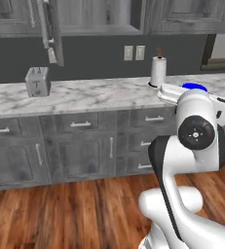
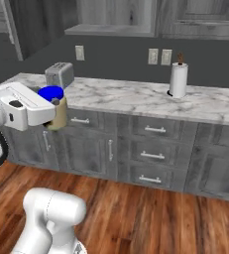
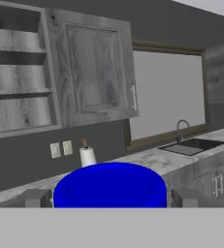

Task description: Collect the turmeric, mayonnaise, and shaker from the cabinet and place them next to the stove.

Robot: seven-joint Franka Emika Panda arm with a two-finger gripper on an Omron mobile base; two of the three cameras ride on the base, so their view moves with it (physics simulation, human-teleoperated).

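Observation:
My gripper [image 3: 109, 197] is shut on the mayonnaise [image 2: 59, 118], a cream jar with a bright blue lid [image 3: 109, 186]. It holds the jar in the air in front of the counter. The dark fingertips [image 3: 36, 197] stand on either side of the lid. In the left base view the blue lid [image 1: 194, 87] peeks over the white hand. The cabinet [image 3: 16, 72] stands open with bare shelves showing, its door [image 1: 53, 29] swung out above the counter. The turmeric, the shaker and the stove are out of view.
A marble counter [image 1: 99, 95] runs over grey drawers [image 2: 153, 130]. On it stand a toaster [image 1: 37, 81] and a white paper-towel roll [image 2: 178, 79]. A sink with a faucet [image 3: 191, 143] lies further along, under a window. The floor is wood.

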